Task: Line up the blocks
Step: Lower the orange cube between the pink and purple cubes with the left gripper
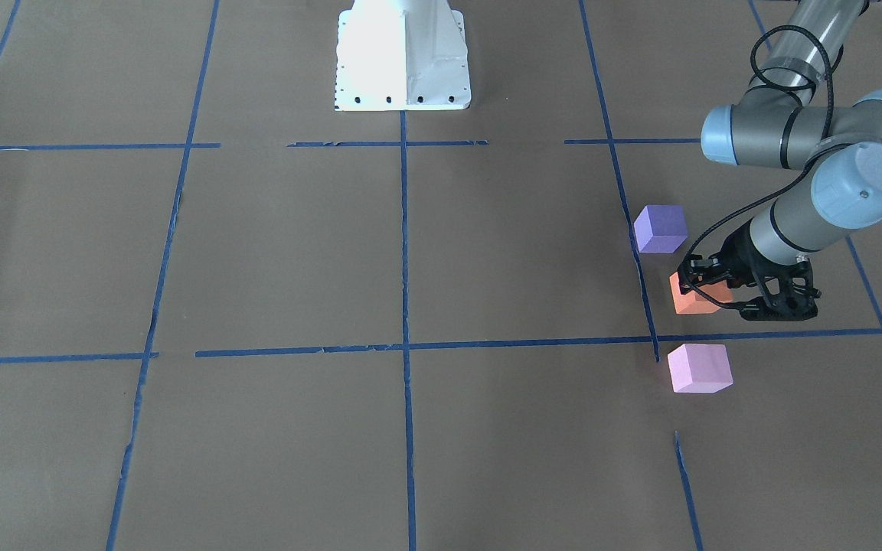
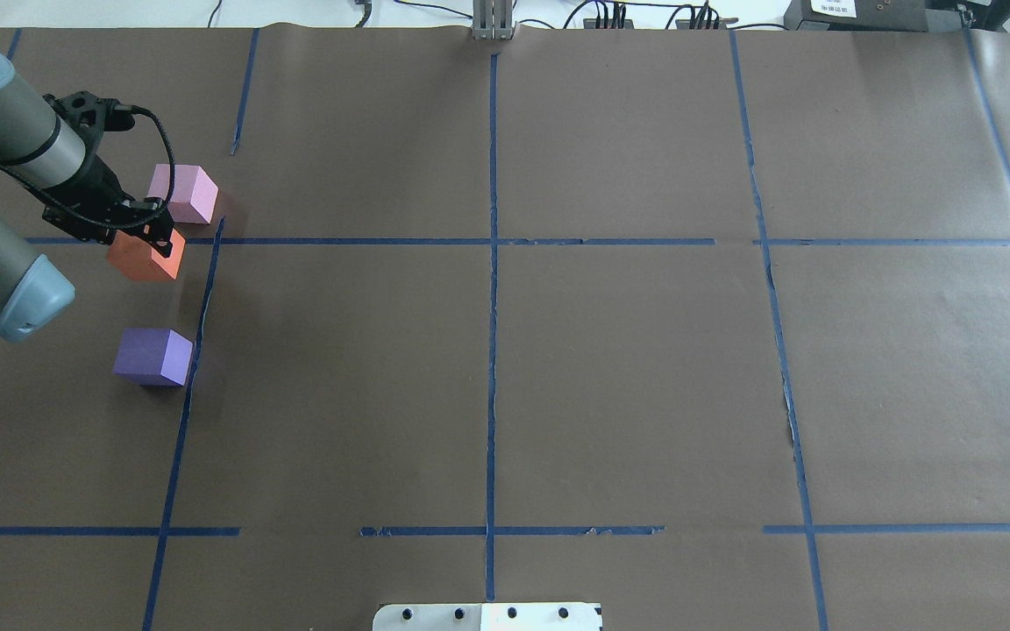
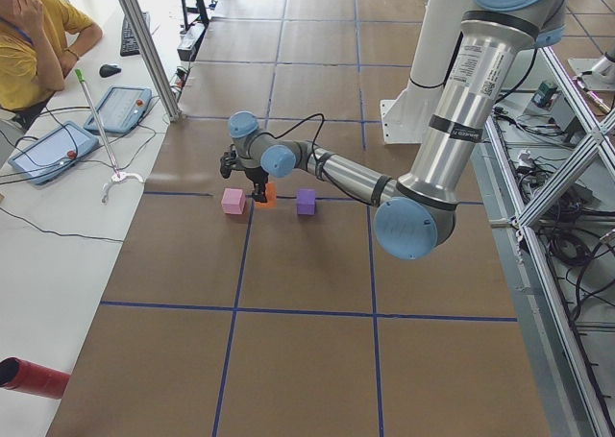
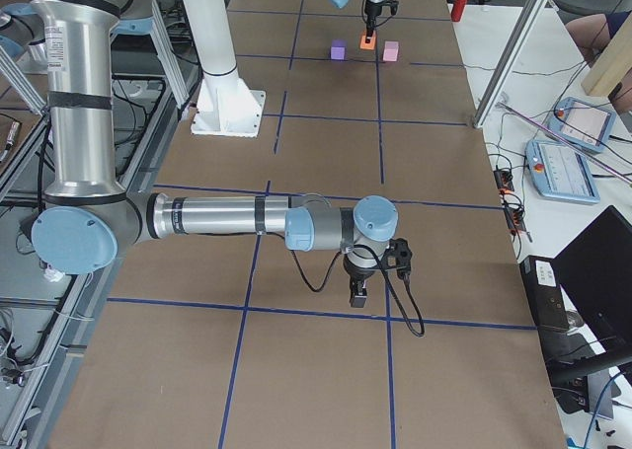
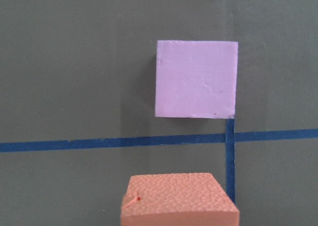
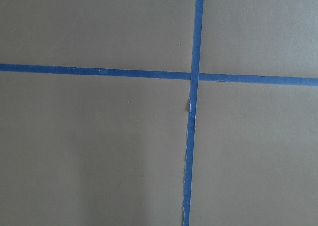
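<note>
Three cubes are in a rough row near a blue tape line on my left side. The dark purple block (image 1: pixel 661 228) (image 2: pixel 152 356) is nearest me, the orange block (image 1: pixel 692 303) (image 2: pixel 138 261) is in the middle, and the pink-lilac block (image 1: pixel 699 367) (image 2: pixel 185 193) is farthest. My left gripper (image 1: pixel 707 289) (image 2: pixel 159 237) points down and is shut on the orange block, held above the paper. The left wrist view shows the orange block (image 5: pixel 179 198) close below and the pink one (image 5: pixel 196 79) beyond it. My right gripper (image 4: pixel 359 296) shows only in the right side view; I cannot tell its state.
Brown paper with a grid of blue tape lines (image 2: pixel 493 263) covers the table. The white robot base (image 1: pixel 403 53) stands at the middle of my edge. A person (image 3: pixel 34 34) sits past the far edge, with tablets (image 3: pixel 46 151) on a side table.
</note>
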Action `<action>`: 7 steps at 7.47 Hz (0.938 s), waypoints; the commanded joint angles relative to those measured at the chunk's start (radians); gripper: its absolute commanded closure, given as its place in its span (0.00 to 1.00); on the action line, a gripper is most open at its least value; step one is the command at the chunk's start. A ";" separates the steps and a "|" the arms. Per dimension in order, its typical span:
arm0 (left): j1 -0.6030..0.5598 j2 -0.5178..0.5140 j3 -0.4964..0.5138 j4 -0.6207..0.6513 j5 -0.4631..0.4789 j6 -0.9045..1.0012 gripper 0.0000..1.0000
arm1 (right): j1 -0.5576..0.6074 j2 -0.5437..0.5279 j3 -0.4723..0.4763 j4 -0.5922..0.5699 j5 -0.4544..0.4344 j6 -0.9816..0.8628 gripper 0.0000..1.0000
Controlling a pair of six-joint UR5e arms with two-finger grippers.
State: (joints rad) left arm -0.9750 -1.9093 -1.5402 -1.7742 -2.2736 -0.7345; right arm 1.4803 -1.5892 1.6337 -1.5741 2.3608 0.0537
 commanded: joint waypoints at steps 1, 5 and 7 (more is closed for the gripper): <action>0.039 -0.002 0.044 -0.075 0.000 -0.058 0.71 | 0.000 0.000 0.000 0.000 0.000 0.000 0.00; 0.050 -0.007 0.054 -0.079 0.029 -0.089 0.68 | 0.000 0.000 0.000 -0.001 0.000 0.000 0.00; 0.048 0.000 0.055 -0.079 0.040 -0.091 0.68 | 0.000 0.000 0.000 -0.001 0.000 0.000 0.00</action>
State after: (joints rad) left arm -0.9261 -1.9136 -1.4864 -1.8530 -2.2404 -0.8236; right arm 1.4803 -1.5892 1.6337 -1.5748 2.3608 0.0537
